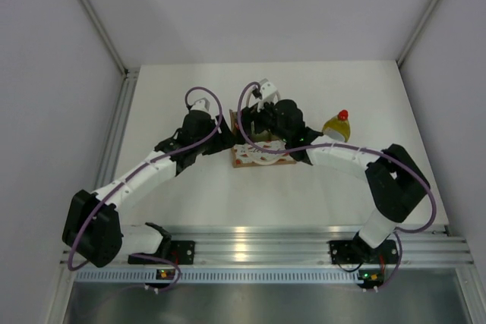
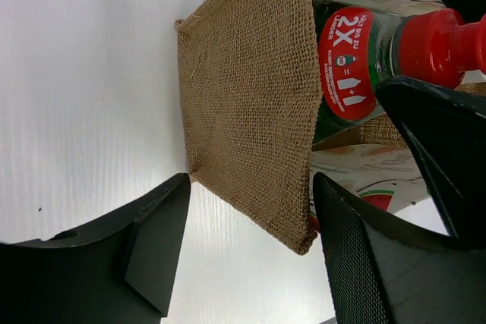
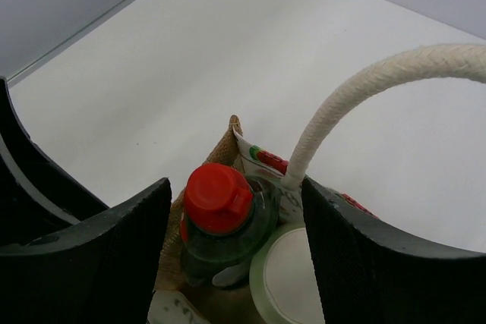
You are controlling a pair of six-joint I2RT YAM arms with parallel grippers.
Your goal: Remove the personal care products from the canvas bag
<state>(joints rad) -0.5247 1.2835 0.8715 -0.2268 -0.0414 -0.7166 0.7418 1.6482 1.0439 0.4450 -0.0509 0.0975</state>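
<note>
Partly unpacked tan burlap canvas bag [image 1: 262, 158]

It stands upright on white desk [image 1: 228, 202]. Right gripper [image 3: 235, 187] spread either side of red-capped dark green bottle [image 3: 224, 237] inside bag, beside pale green white-capped bottle [image 3: 285, 282]. Left gripper [image 2: 250, 184] spread astride bag's side wall. Yellow-green red-capped bottle [image 1: 336, 127] stands on desk, right of bag.

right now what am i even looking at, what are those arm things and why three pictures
The machine is two robot arms, left and right, bolted at a table's near edge. One picture looks down from above; the other two come from cameras on each wrist. A canvas bag stands mid-table, with a yellow-green bottle already outside it. The left tool straddles the bag's burlap end; whether it squeezes is unclear. The right tool hangs open around a dark green bottle with a red cap, inside the bag beside a white-capped bottle.
</note>
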